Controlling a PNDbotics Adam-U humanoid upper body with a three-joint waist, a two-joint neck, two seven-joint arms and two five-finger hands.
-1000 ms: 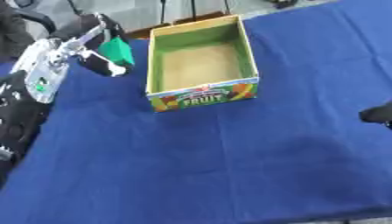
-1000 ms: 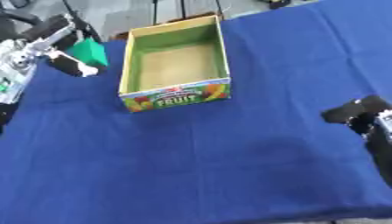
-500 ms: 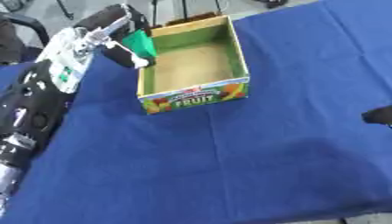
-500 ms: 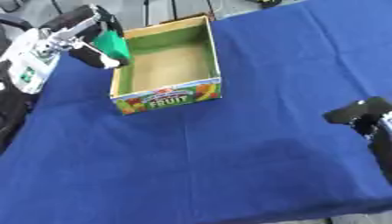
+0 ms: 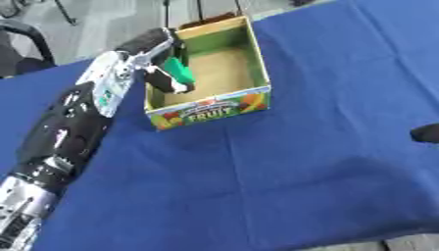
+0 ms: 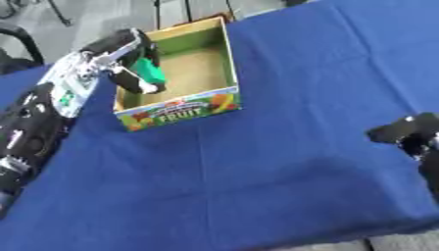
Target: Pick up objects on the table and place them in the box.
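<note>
An open cardboard fruit box [image 5: 254, 58] with a green inside stands on the blue cloth at the upper middle. My left hand [image 5: 154, 56] hangs over the box's left wall, its fingers curled round a small green object [image 5: 178, 70] that sits just inside the box's opening. Part of my right hand [image 6: 410, 135] shows at the right edge, low over the cloth; its fingers cannot be made out. No other loose object lies on the cloth in view.
The blue cloth-covered table [image 5: 283, 176] runs to a front edge at the bottom right. Grey floor and dark chair parts [image 5: 26, 34] lie beyond the far edge at the upper left.
My left hand has carried the green object rightward from beside the box to over its left wall and inside. The whole view has shifted too. The right hand has stayed put.
</note>
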